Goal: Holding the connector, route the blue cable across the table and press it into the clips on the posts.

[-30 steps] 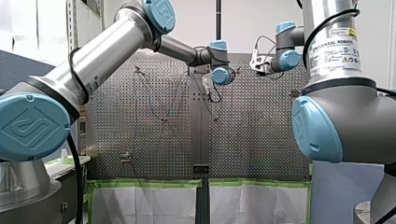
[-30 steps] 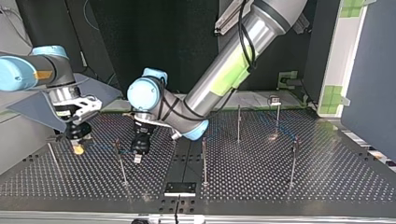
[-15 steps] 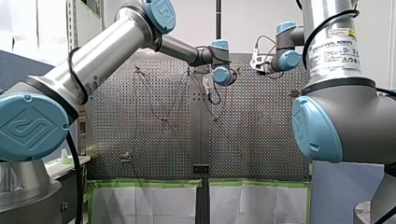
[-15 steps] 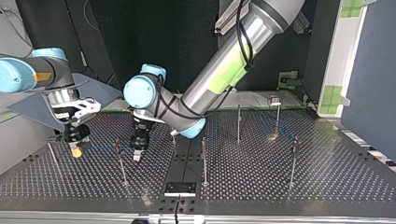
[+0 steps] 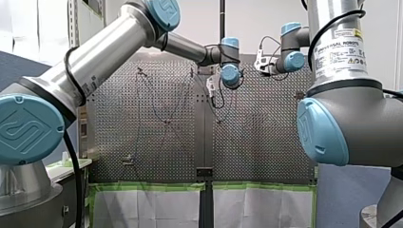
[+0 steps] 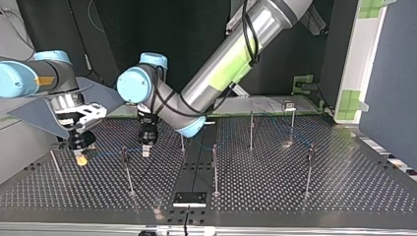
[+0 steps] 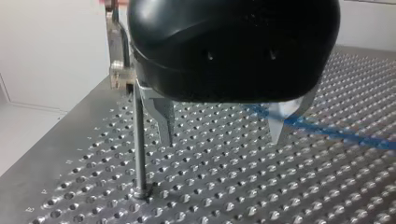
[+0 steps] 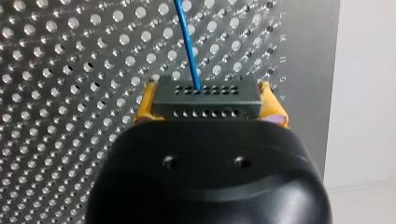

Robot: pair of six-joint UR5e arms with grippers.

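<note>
Top view, from its left: the right arm (image 6: 29,78) enters at the left edge. The right jaws point down close over the counter (image 6: 344,196). Their yellow pads (image 6: 81,159) show, but what they hold is too small to make out here.

Right wrist view settles it. The right jaws are pinching the connector (image 8: 205,97), a dark block with rows of holes. The blue cable (image 8: 187,42) leaves its face and runs away over the counter.

Next along in the top view, the left arm (image 6: 221,64) comes in from the upper right and passes the middle. The left jaws hang between two of the posts (image 6: 127,172). The cable is only a faint blue trace here. Whether it sits in any clip cannot be told.

Left wrist view: the left jaws are spread, with nothing between the metal fingers (image 7: 164,122). The cable runs above the counter behind one finger; contact cannot be told. A post (image 7: 139,140) stands just beside the other finger. Its clip (image 7: 119,77) is partly hidden by the black housing (image 7: 233,46).

Front view: both jaws are small and mostly hidden behind the wrists, so their state is unreadable there. The cable shows only as thin dark lines.
</note>
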